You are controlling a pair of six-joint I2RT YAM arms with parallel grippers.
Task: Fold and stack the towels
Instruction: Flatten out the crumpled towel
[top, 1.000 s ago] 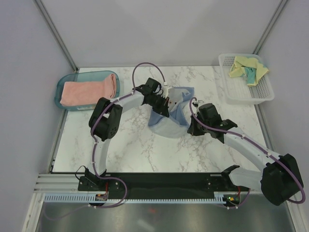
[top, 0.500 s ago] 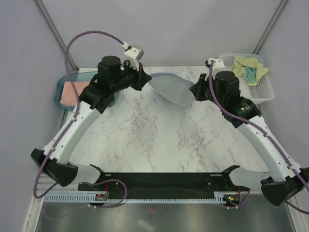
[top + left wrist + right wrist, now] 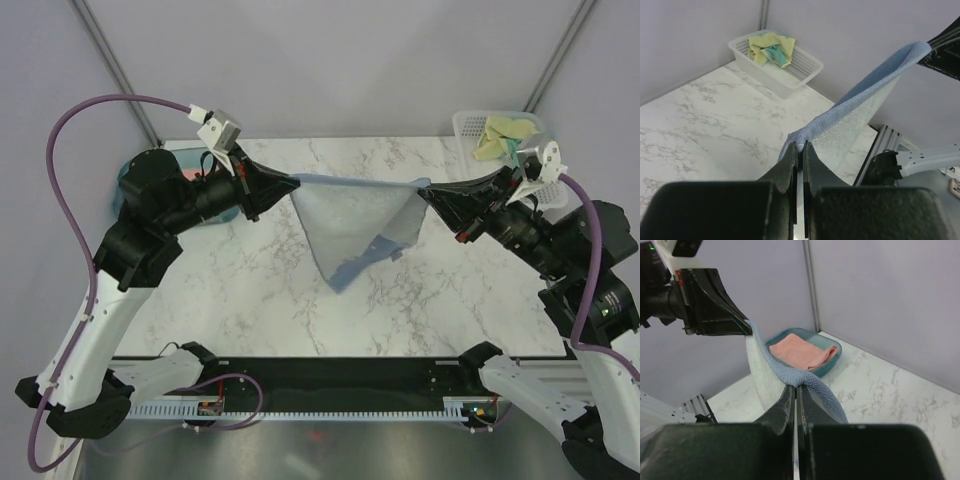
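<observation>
The light blue towel [image 3: 352, 222] hangs in the air above the table, stretched between both grippers. My left gripper [image 3: 294, 181] is shut on its left top corner; the towel [image 3: 860, 112] runs from my closed fingertips toward the other arm. My right gripper [image 3: 422, 190] is shut on the right top corner, the cloth [image 3: 790, 376] bunched at my fingertips. The salmon-pink towel [image 3: 802, 352] lies folded in the teal tray [image 3: 832, 362] and is hidden by my left arm in the top view. The pale yellow towel with teal panel [image 3: 505, 138] lies crumpled in the white mesh basket [image 3: 470, 128].
The marble table [image 3: 260, 290] lies below the hanging towel. Grey walls and metal posts [image 3: 112, 65] enclose the back and sides. The black base rail [image 3: 330, 375] runs along the near edge.
Both grippers have risen and spread apart, lifting the light blue towel off the table and stretching its top edge taut so that it hangs down in a point.
</observation>
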